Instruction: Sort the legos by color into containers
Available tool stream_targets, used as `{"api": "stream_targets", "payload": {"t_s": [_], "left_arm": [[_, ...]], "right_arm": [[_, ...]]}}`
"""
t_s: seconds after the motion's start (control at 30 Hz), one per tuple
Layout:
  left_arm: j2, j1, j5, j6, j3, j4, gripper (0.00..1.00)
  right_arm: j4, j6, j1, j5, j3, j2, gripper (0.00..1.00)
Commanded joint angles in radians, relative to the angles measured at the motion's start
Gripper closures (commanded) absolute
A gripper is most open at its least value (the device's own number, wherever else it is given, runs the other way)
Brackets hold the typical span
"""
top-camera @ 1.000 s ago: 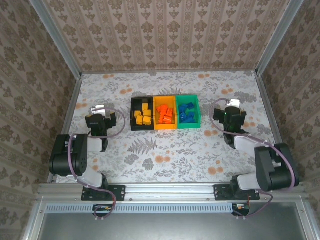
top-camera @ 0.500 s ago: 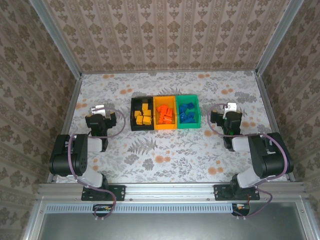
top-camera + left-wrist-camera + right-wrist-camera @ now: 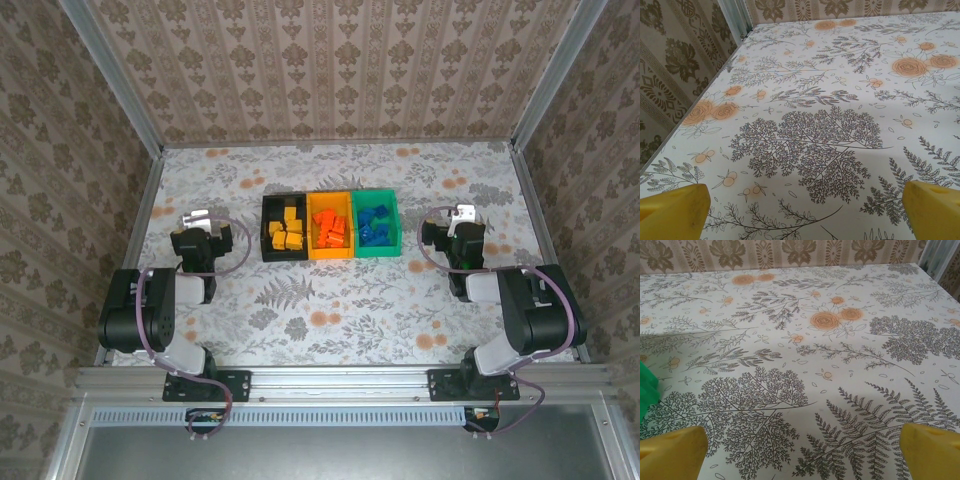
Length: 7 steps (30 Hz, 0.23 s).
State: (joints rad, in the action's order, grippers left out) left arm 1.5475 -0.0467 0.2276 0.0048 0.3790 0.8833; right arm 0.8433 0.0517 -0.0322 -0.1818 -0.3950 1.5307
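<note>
Three joined containers sit mid-table: a black bin (image 3: pixel 266 240) with yellow-orange legos (image 3: pixel 289 231), an orange bin (image 3: pixel 331 254) with red-orange legos (image 3: pixel 331 229), and a green bin (image 3: pixel 377 250) with blue legos (image 3: pixel 374 225). My left gripper (image 3: pixel 197 219) rests left of the row, open, its yellow fingers (image 3: pixel 671 212) wide apart over bare cloth. To the right of the row, my right gripper (image 3: pixel 462 215) is open too, with nothing between its fingers (image 3: pixel 930 449). A corner of the green bin (image 3: pixel 646 390) shows in the right wrist view.
A floral tablecloth (image 3: pixel 330 310) covers the table. Patterned walls and metal frame posts (image 3: pixel 150 180) close in the left, right and back sides. Both arms are folded back near their bases at the front rail (image 3: pixel 340 382).
The right arm is still folded back near its base and its gripper has shifted slightly. The left arm has not moved, and both grippers stay open.
</note>
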Motion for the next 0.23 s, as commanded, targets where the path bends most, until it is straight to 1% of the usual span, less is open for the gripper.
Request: {"api": "stream_targets", "payload": {"t_s": [0.0,0.2], "left_arm": [[-0.005,-0.001,-0.011,0.015,0.003,0.026,0.0],[-0.004,-0.004,-0.01,0.017,0.003,0.026,0.0]], "right_arm": [[0.039,0.004,0.003,0.015,0.001,-0.002,0.0],[0.037,0.004,0.003,0.015,0.001,-0.001,0.0]]}}
